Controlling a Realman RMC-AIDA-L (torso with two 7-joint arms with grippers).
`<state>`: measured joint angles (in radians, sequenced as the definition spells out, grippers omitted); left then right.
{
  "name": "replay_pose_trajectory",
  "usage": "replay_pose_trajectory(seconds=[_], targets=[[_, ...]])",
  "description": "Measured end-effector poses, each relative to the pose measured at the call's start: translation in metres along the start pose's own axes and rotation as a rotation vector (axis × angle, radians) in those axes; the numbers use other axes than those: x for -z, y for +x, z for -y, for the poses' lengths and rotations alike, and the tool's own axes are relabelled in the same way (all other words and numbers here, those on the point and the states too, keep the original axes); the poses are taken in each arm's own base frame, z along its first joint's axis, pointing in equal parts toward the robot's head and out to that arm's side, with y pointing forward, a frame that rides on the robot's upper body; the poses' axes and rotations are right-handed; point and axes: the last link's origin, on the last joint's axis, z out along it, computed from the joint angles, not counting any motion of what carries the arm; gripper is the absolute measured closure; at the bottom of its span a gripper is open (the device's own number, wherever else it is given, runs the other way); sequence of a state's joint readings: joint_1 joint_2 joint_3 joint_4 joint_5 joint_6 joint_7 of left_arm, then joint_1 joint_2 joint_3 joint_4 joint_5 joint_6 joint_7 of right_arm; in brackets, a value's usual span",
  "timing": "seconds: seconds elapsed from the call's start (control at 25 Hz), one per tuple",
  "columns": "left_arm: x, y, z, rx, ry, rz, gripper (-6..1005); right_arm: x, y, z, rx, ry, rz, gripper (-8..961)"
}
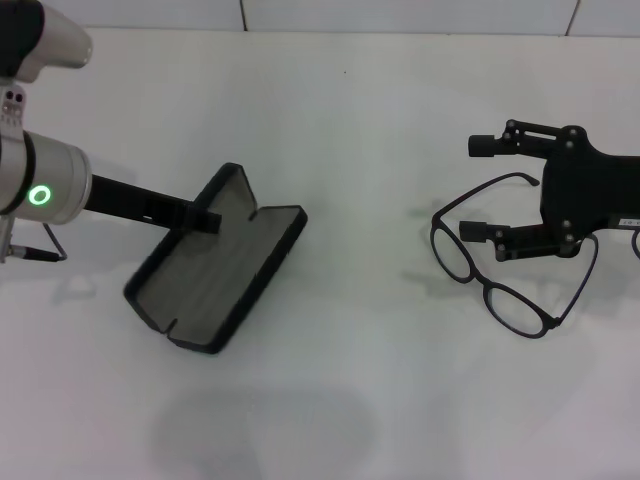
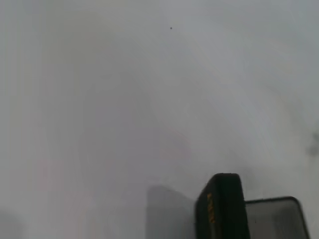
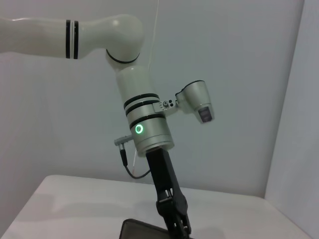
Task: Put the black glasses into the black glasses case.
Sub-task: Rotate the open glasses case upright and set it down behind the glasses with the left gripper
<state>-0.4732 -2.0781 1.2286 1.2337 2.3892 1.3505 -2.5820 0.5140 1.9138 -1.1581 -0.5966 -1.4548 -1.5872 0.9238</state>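
Note:
The black glasses case (image 1: 215, 275) lies open on the left of the white table, grey lining up, its lid raised toward my left arm. My left gripper (image 1: 205, 217) is closing on the lid's edge; the right wrist view shows the same gripper (image 3: 174, 219) down on the case (image 3: 142, 230). The black glasses (image 1: 487, 285) lie unfolded on the table at the right. My right gripper (image 1: 482, 188) is open, well above the glasses' far side and not closed on them.
The white table (image 1: 350, 380) runs between the case and the glasses. A grey wall stands behind the table's far edge. The left wrist view shows only blurred table and a corner of the case.

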Motion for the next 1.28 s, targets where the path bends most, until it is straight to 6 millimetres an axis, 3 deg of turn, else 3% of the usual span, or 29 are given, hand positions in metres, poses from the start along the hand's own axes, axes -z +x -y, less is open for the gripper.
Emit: replay_pose_trajectory(seconds=[0.32, 0.6, 0.88, 1.16, 1.28], targets=[[0.01, 0.021, 0.006, -0.125, 0.04, -0.02, 793, 0.002, 0.003, -0.007, 0.022, 0.012, 0.009, 102], [0.013, 0.056, 0.002, -0.506, 0.104, -0.115, 793, 0.011, 0.007, -0.017, 0.033, 0.052, 0.032, 103], [-0.011, 0.082, -0.041, -0.937, 0.067, -0.106, 792, 0.022, 0.015, -0.032, 0.024, 0.102, 0.056, 103], [-0.053, 0.094, -0.064, -1.085, 0.084, -0.058, 793, 0.024, 0.02, -0.047, 0.036, 0.107, 0.078, 103], [-0.058, 0.094, -0.067, -1.096, 0.068, -0.04, 793, 0.026, 0.021, -0.05, 0.03, 0.11, 0.079, 103]])
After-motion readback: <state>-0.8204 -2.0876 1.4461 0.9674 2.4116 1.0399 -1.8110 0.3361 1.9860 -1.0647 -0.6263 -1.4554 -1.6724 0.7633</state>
